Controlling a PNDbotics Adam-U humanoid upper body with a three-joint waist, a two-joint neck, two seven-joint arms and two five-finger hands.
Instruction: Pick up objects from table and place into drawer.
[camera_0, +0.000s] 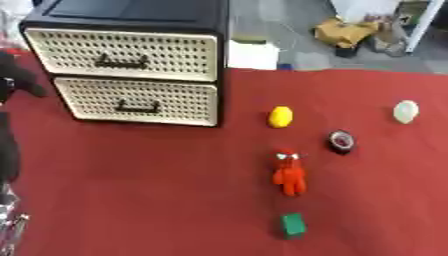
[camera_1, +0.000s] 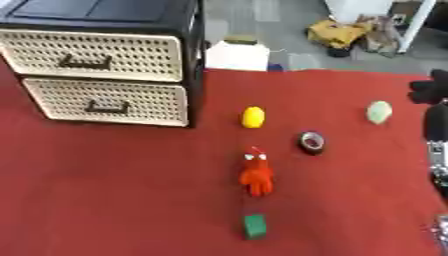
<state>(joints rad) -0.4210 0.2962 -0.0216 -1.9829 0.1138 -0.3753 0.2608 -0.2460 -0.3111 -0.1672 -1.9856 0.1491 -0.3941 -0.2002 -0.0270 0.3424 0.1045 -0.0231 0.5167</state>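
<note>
On the red cloth (camera_0: 131, 190), nearest the robot, lies a green block (camera_0: 293, 224). Just beyond it stands a red figure (camera_0: 290, 173), then a dark round roll (camera_0: 341, 141) to its right. Farther on sit a yellow lemon (camera_0: 280, 116) and, well apart to the right, a pale green ball (camera_0: 405, 111). At the far left stands the cabinet (camera_0: 131, 60), both drawers closed. No writing can be read.

The left hand (camera_0: 16, 80) shows at the left edge, the right hand (camera_1: 433, 90) at the right edge; I cannot tell how their fingers stand.
</note>
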